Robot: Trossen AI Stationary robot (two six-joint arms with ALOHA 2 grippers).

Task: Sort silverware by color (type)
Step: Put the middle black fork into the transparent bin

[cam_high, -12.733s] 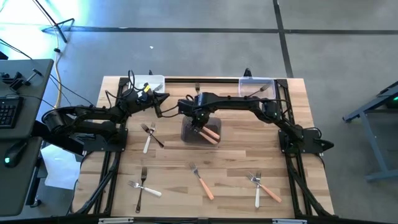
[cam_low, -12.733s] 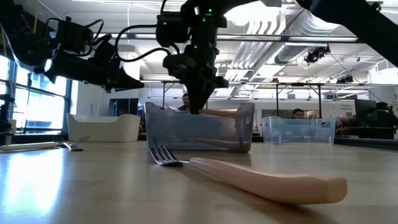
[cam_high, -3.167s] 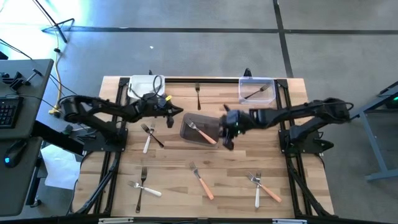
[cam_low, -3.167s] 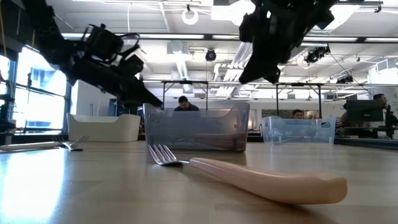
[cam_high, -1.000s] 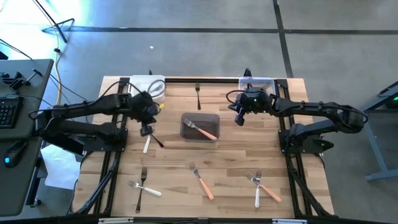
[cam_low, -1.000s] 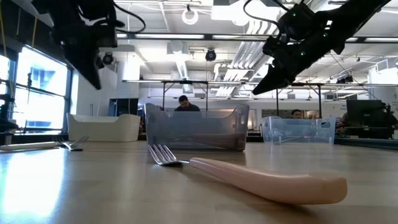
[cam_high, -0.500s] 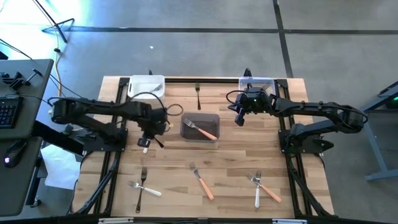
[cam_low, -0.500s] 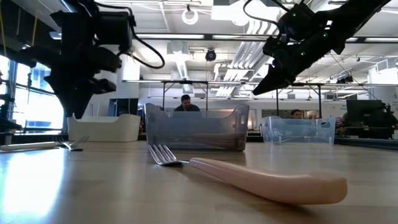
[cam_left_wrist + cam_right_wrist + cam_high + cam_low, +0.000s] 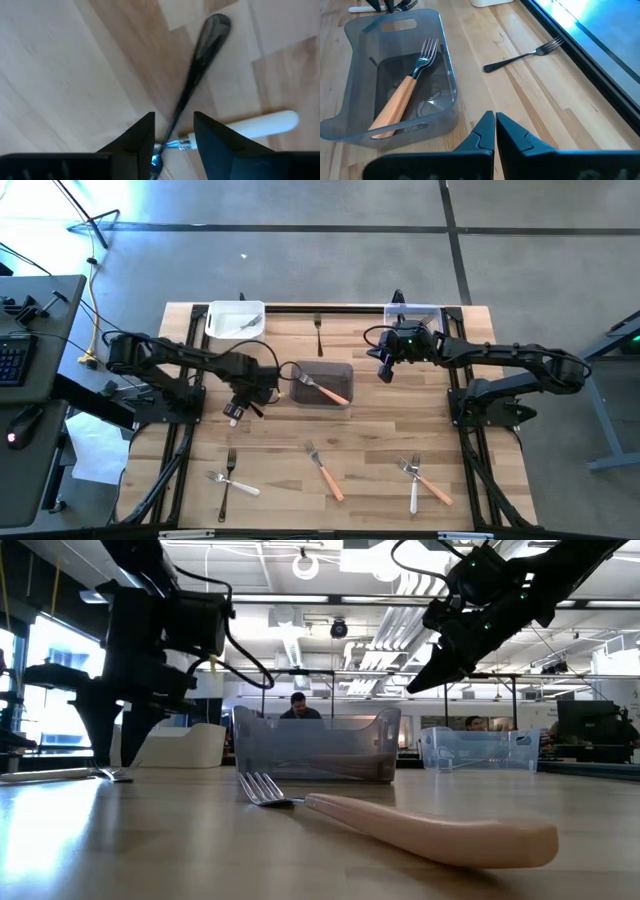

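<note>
Left gripper point(image 9: 172, 137), jaws open, hides the crossing of black fork point(image 9: 197, 70) and white fork point(image 9: 260, 123).

The right pincer point(image 9: 494, 131) hangs with its fingers pressed together over the wooden surface point(image 9: 530, 90). Just beyond sits a grey tub point(image 9: 395, 75) holding two orange-handled forks point(image 9: 402, 95) — a dark-handled fork point(image 9: 522, 55) lies apart, on bare wood.

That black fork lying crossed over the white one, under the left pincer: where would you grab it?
Probably mid-handle on the black fork, coming straight down. The handle is slim and lies flat on the table, and that stretch is clear of the white fork it crosses. The left pincer is open and already straddles it at the neck, by the crossing.
</note>
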